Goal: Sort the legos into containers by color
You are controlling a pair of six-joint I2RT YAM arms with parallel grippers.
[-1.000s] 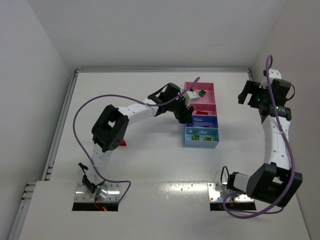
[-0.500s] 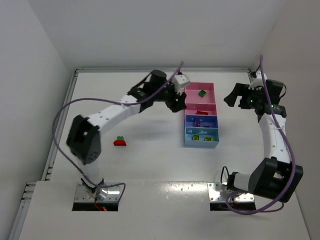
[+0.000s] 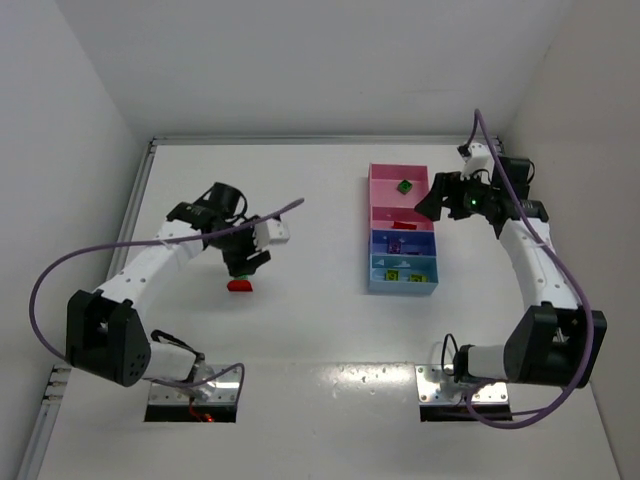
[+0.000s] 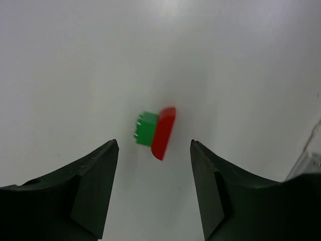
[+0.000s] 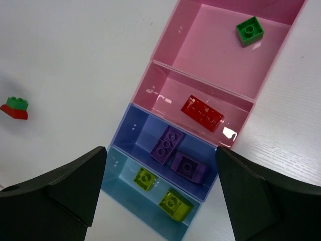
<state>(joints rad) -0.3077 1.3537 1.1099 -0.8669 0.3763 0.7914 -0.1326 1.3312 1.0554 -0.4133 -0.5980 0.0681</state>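
Above the stray legos (image 4: 155,131), left jaws now hover.

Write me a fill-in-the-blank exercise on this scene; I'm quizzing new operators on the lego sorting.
1. The large pink compartment holds one ____ brick.
2. The two purple bricks lie in the ____ compartment.
3. The ____ gripper hovers open over the red-and-green pair out on the table.
4. The light blue compartment holds ____ yellow bricks.

Missing words: green; dark blue; left; two.
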